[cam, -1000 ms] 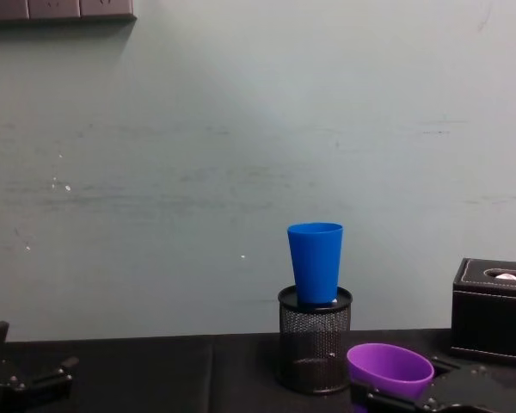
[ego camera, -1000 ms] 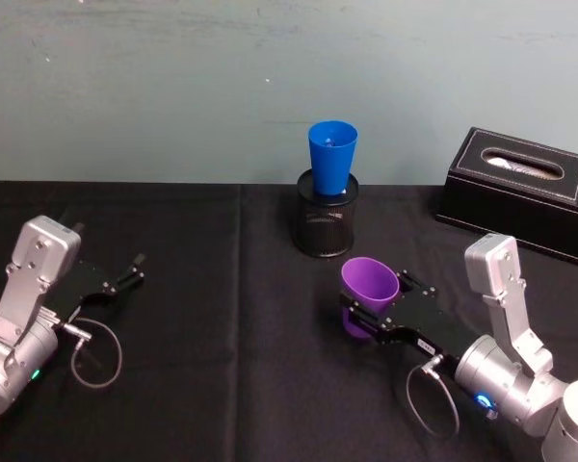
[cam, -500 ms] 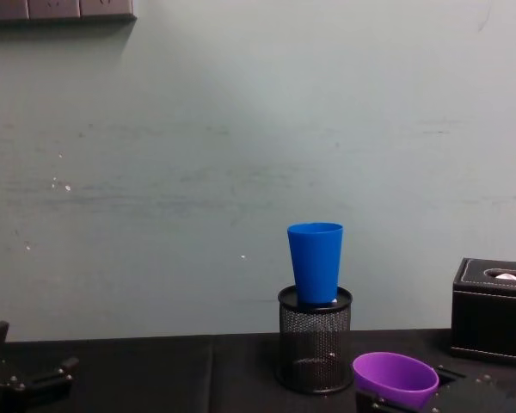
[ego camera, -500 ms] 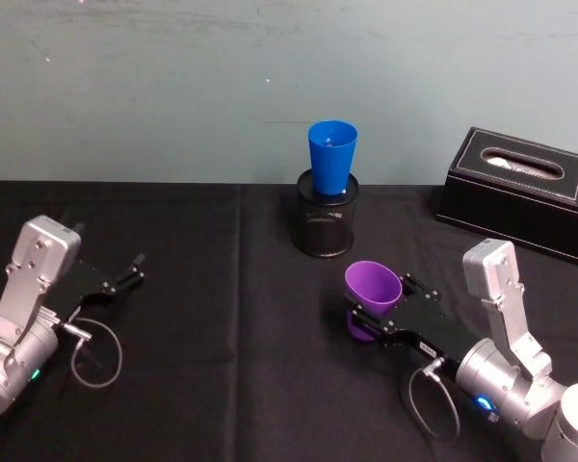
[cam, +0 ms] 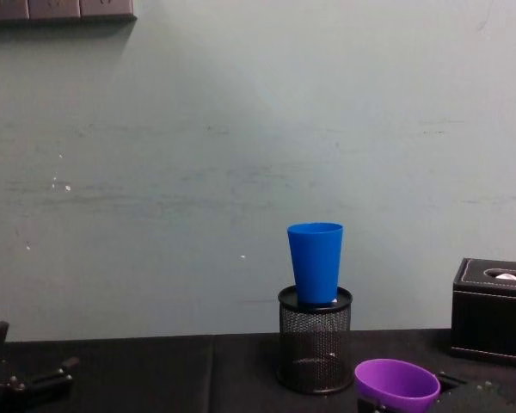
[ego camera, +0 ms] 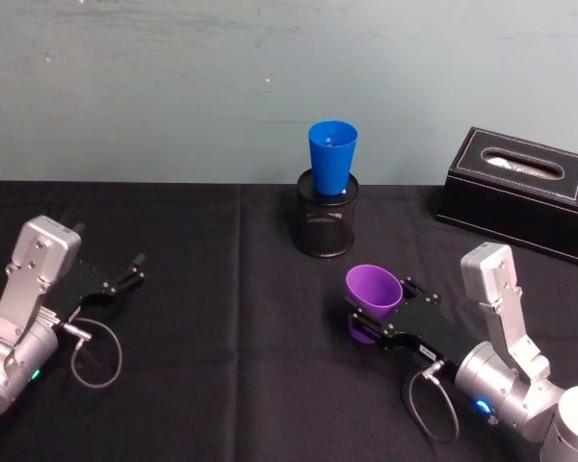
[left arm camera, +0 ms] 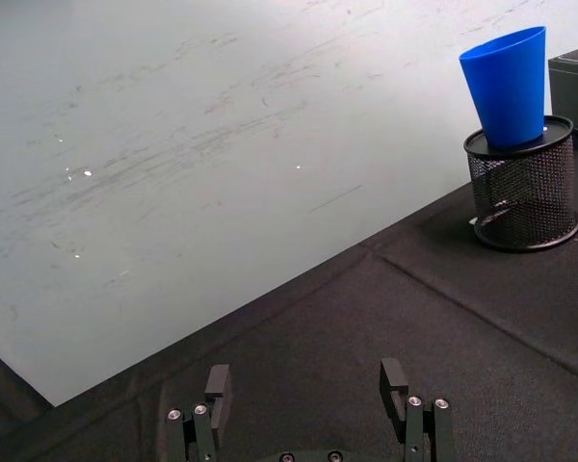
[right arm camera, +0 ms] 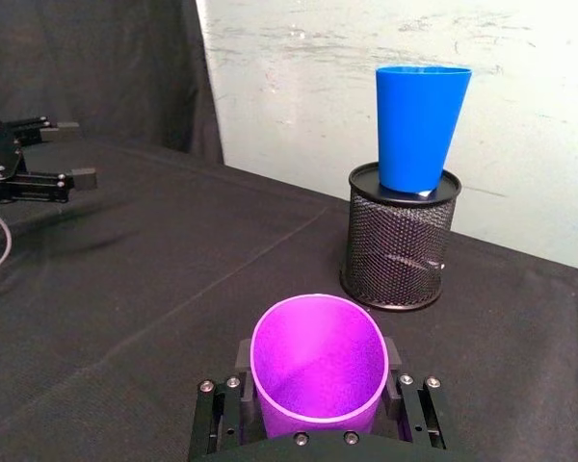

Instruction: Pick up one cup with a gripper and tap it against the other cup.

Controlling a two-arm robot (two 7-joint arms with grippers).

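The purple cup (ego camera: 373, 292) is held between the fingers of my right gripper (ego camera: 372, 321), which is shut on its lower half; its rim tilts toward the gripper. It stands in front of and slightly right of the blue cup (ego camera: 332, 156), with a clear gap between them. The blue cup stands upright on a black wire-mesh holder (ego camera: 325, 227). In the right wrist view the purple cup (right arm camera: 318, 371) sits between the fingers (right arm camera: 243, 352), with the blue cup (right arm camera: 421, 125) beyond. My left gripper (left arm camera: 305, 385) rests open and empty at the table's left (ego camera: 133, 269).
A black leather tissue box (ego camera: 525, 192) stands at the back right. The black tablecloth (ego camera: 222, 318) covers the table up to a pale wall. A cable loops by the left arm (ego camera: 96, 351). Open room lies between the arms.
My right gripper has drawn the purple cup slightly back toward me and to the right, farther from the mesh holder. The left arm and the blue cup have not moved.
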